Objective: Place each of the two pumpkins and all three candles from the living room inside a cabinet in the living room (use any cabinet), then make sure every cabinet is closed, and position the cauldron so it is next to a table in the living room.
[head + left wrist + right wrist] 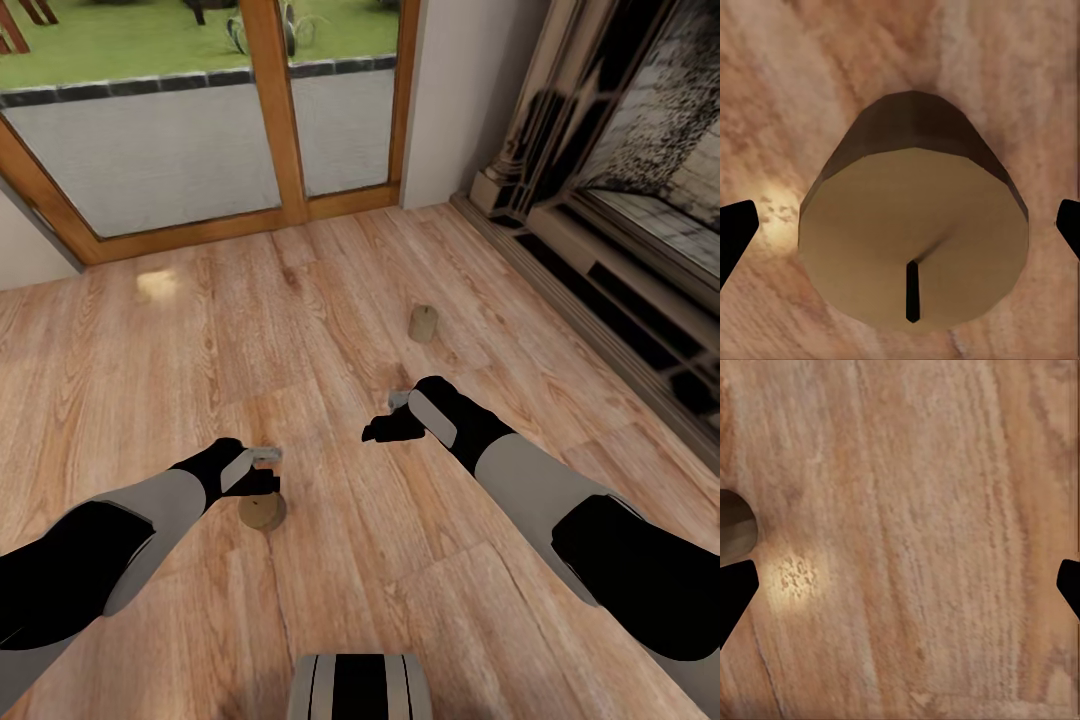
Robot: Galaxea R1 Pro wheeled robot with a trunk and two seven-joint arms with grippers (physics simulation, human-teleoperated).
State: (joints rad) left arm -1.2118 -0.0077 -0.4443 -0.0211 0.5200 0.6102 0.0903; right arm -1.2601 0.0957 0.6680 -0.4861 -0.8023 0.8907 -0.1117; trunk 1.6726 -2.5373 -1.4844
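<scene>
Head view: the robot leans over a wood-plank floor (330,290), both arms stretched forward and down. The left pincer (262,470) hangs directly above a squat tan candle (262,512) that stands upright on the floor, just beneath its fingers. The right pincer (385,425) hovers over bare planks; a second candle (423,323) stands on the floor beyond it, apart from the fingertips and farther from the robot. A wood-framed glass door (272,110) closes the far side of the room, and a dark fireplace surround (600,200) runs along the wall out past the right pincer.

Left wrist view: the candle (915,247) sits squarely between the two dark fingertips (735,232) — flat pale top with a short black wick, darker side wall below. The pincer (904,232) is spread wide, released, with floor showing between each fingertip and the candle; nothing is gripped.

Right wrist view: the right pincer (904,589) is likewise spread and empty, its dark fingertips (735,592) at either edge over plain wood grain. A rounded tan-grey shape (735,529) — too little of it shows to tell what it is — lies just beside one fingertip, outside the gap.
</scene>
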